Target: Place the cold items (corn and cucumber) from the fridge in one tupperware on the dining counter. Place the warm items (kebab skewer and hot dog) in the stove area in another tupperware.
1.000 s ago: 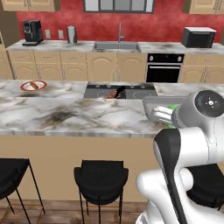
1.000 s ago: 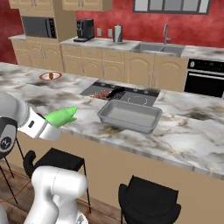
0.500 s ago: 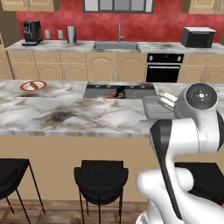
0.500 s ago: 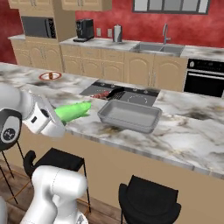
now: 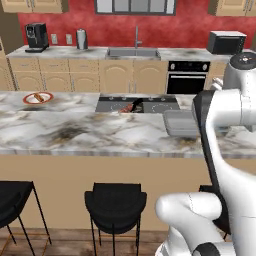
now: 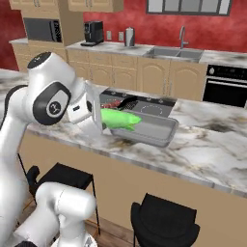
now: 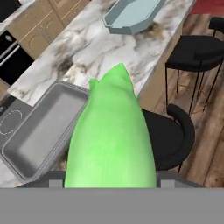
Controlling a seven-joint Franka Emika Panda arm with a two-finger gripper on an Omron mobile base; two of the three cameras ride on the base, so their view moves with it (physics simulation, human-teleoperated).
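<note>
While the arm reaches over the stool side of the worktop, this is how things stand:

Hand: the hand is closed around the thick end of a green vegetable, jaws set partway in to suit its girth.
Held thing: the green vegetable is a smooth tapering piece, most likely the corn in its green husk, though from these pictures it could be the cucumber; its tip points toward 3 o'clock in the right base view and is held high above the worktop, to the side of the grey tub.
Grey tub: the grey tub, a shallow rectangular tupperware, sits on the worktop near its front edge; in the hand view it lies at 9 o'clock of the vegetable, apart from it, and nothing shows inside.
Second tub: a pale blue tub rests farther along the same worktop, at 12 o'clock in the hand view, well apart from the grey one.
Farther out: the hob is set into the worktop just behind the grey tub, with a reddish item lying on it, too small to name.
Step in hand: carrying one cold item to its tub.
Next move: by my reckoning, bring the vegetable over the tub's hollow, lower it inside, then let go.
</note>
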